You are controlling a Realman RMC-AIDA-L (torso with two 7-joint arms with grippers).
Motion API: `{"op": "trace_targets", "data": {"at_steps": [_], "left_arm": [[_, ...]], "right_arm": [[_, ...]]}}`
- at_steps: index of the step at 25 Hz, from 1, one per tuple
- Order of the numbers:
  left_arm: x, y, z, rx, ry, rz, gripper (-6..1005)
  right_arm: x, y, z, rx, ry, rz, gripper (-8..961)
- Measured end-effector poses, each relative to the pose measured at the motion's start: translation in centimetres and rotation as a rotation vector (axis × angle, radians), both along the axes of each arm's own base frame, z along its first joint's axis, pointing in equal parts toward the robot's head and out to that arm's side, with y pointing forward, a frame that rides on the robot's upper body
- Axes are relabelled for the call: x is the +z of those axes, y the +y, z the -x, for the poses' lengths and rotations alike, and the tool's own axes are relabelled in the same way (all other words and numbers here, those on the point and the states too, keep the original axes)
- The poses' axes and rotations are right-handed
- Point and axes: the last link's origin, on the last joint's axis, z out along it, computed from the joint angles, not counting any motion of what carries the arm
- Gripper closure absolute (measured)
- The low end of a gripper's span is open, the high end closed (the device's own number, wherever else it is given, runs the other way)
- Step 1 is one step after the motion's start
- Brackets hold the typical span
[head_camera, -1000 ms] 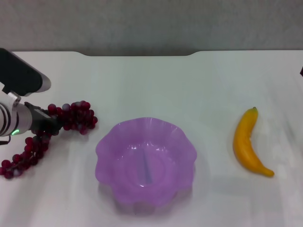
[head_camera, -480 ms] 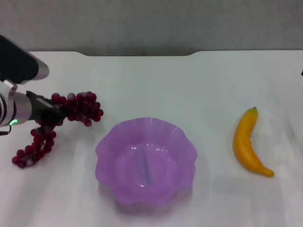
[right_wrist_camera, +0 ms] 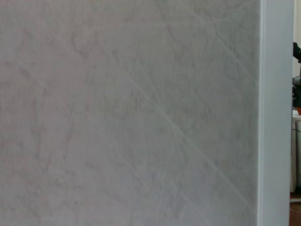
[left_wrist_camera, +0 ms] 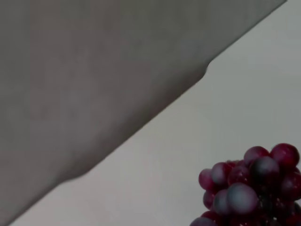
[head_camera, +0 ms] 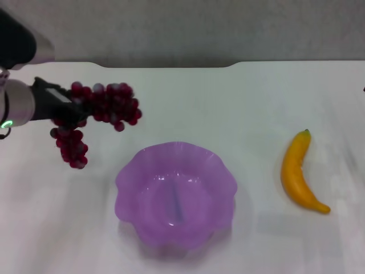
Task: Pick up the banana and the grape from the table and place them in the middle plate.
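My left gripper (head_camera: 73, 107) is shut on the bunch of dark red grapes (head_camera: 108, 104) and holds it in the air, up and to the left of the purple scalloped plate (head_camera: 132, 171). One end of the bunch hangs down below the gripper. The grapes also show in the left wrist view (left_wrist_camera: 251, 186). The plate stands in the middle of the white table (head_camera: 228, 103), with nothing in it. The yellow banana (head_camera: 299, 174) lies on the table to the right of the plate. My right gripper is out of view; the right wrist view shows mostly a grey surface.
The table's far edge has a rounded notch (head_camera: 165, 65) behind the plate, with a grey wall beyond it.
My left gripper has lifted the grapes off the table and carried them up and to the right. The hanging end has come clear of the table. Plate and banana have not moved.
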Motion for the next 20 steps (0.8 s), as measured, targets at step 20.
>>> {"op": "trace_targets", "data": {"at_steps": [20], "left_arm": [[-7.4,-6.5,-8.8,-0.329,-0.01,0.283,628]], "right_arm": [[0.0,0.0,0.1,0.002,-0.001,0.001,72]]}}
